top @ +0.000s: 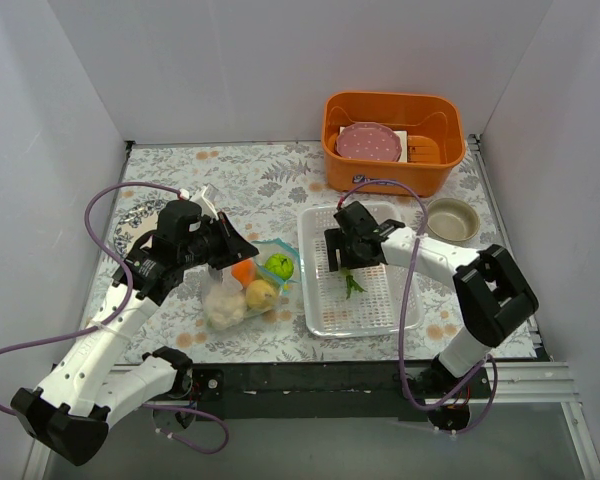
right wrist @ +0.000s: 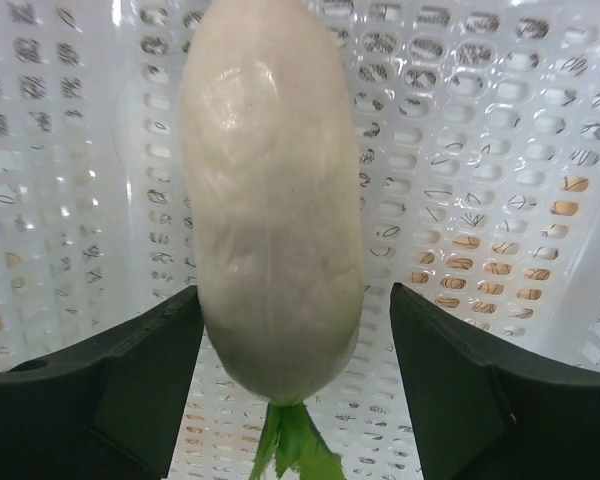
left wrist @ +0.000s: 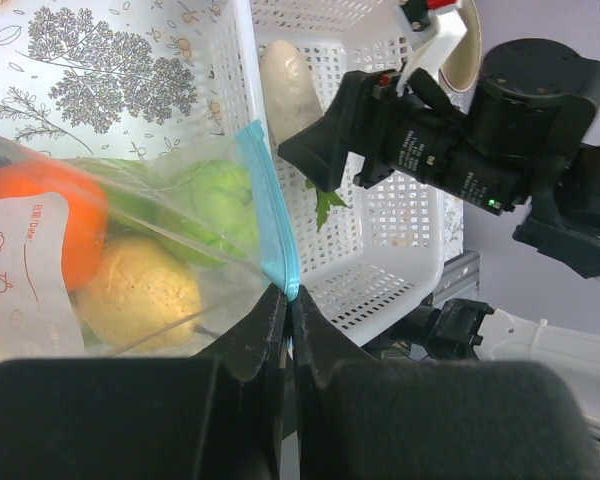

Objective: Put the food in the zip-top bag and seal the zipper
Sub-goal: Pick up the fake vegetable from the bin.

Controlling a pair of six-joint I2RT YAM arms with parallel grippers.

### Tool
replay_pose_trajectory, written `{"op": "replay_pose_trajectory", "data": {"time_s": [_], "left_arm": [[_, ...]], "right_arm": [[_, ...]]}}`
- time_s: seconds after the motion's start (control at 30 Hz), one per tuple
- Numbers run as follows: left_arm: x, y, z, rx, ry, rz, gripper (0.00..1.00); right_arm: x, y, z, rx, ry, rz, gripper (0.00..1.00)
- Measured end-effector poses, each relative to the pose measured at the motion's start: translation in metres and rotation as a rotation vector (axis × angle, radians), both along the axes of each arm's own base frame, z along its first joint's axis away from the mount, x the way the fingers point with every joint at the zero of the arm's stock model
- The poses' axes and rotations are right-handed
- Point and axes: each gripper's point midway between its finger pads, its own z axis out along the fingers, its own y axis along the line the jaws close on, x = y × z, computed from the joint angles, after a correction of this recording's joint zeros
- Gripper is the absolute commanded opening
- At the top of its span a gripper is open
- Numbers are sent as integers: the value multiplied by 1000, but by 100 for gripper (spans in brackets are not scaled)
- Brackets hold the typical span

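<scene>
While radish (right wrist: 270,200) lies in tray (top: 370,310), bowl (top: 453,238) beside.

The zip-top bag (left wrist: 140,240) bears a white label (left wrist: 22,268) reading "Date:"

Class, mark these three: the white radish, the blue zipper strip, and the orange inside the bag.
white radish (right wrist: 270,200): right wrist view, middle of its body.
zipper strip (left wrist: 270,215): left wrist view, midway along it.
orange (left wrist: 75,205): left wrist view, its upper skin.
</scene>
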Motion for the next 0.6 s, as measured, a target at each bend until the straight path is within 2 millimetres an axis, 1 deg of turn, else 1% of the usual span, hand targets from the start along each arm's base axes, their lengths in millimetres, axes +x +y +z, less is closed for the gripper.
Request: {"op": "replay_pose_trajectory", "data": {"time_s": [0.17, 0.27, 0.37, 0.47, 0.5, 0.6], "left_arm": [[1, 0, -1, 0, 1, 0, 0], [1, 0, -1, 1, 2, -1, 0], [1, 0, -1, 1, 2, -1, 0], [1, 0, -1, 1, 2, -1, 0], [1, 0, -1, 1, 2, 0, 0], [1, 0, -1, 1, 2, 0, 0]], "right_arm": [[4, 6, 27, 93, -97, 6, 82], [3, 10, 34, 145, -132, 17, 82], [5, 16, 29, 159, -125, 30, 81], [5, 20, 17, 155, -98, 45, 76], [4, 21, 12, 152, -85, 48, 73], [2, 22, 7, 153, -68, 55, 56]]}}
